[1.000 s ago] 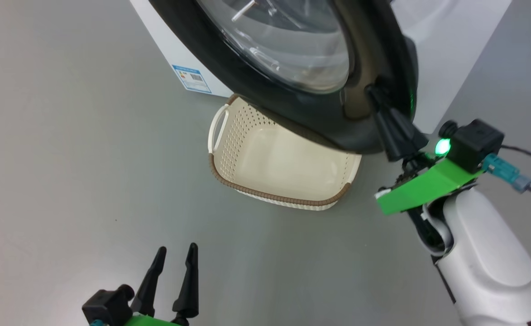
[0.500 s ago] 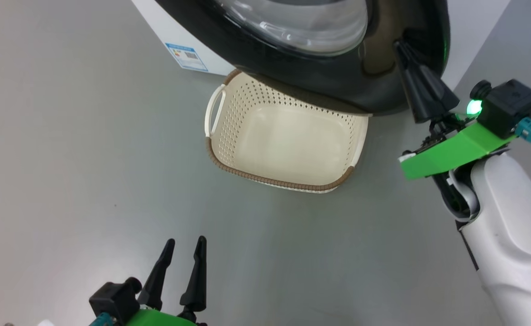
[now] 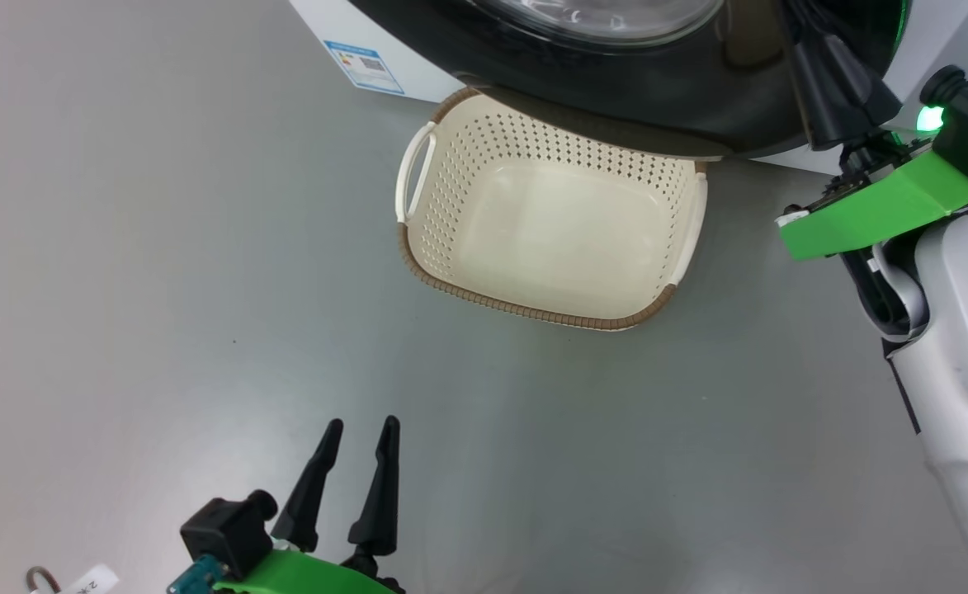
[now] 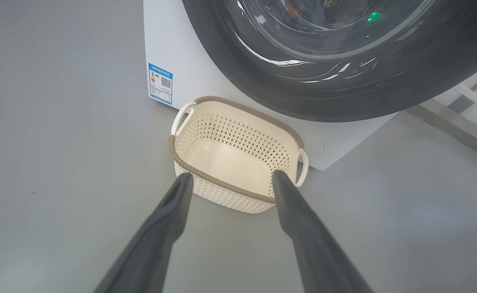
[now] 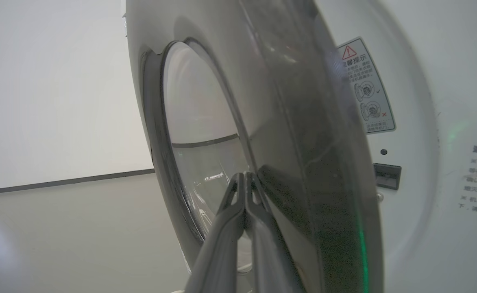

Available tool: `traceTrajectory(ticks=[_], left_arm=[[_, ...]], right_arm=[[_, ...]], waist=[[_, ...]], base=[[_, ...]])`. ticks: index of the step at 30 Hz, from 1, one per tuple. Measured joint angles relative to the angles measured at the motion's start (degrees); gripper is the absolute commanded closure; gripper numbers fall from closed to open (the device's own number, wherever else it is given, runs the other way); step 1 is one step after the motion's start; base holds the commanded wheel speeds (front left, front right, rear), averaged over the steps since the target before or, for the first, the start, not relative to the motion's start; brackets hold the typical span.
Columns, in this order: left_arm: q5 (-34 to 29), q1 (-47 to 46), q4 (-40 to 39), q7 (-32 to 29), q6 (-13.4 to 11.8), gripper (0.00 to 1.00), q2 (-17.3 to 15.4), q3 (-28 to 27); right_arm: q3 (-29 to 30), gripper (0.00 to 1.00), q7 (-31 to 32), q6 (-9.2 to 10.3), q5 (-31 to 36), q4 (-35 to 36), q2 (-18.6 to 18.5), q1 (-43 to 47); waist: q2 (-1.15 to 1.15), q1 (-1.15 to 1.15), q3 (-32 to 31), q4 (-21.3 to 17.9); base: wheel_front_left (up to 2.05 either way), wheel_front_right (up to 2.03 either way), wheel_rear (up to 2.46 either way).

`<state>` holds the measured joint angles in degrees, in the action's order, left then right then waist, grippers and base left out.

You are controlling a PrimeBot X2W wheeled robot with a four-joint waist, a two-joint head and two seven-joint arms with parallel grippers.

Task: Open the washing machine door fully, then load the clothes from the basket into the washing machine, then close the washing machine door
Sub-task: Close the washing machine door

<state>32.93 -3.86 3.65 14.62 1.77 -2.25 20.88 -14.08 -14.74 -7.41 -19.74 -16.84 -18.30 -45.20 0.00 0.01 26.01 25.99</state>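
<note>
- Cream basket (image 3: pixel 558 239) empty: I'm on door closing.
- Right claw (image 5: pixel 246 177), pinched together, against the washing machine door (image 3: pixel 616 62); left claw (image 3: pixel 362 422) apart, idle.
- Next: push until latched.

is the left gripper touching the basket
Apart. In the head view, a broad strip of bare grey floor lies between the fingertips of the open left gripper and the brown near rim of the basket.

The smooth grey floor (image 3: pixel 162 247) carries the white washing machine (image 4: pixel 189 73). The cream basket (image 3: pixel 533 313) stands upright on it, just before the washing machine's front.
</note>
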Motion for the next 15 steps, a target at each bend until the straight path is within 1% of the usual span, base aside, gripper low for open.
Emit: traceTrajectory(ticks=[9, 15], left_arm=[[0.25, 0.01, -0.23, 0.00, 0.00, 0.00, 0.04, 1.90], [-0.36, 0.01, -0.27, 0.00, -0.01, 0.00, 0.07, 3.25]], right_arm=[[-0.08, 1.00, 0.00, 0.00, 1.53, -1.81, -2.23, -2.46], [-0.33, 1.00, 0.00, -0.01, 2.52, -4.41, -5.06, -4.81]], waist=[[0.00, -0.01, 0.17, 1.46], [0.00, -0.01, 0.33, 2.76]], base=[[0.00, 0.00, 0.00], [0.00, 0.00, 0.00]])
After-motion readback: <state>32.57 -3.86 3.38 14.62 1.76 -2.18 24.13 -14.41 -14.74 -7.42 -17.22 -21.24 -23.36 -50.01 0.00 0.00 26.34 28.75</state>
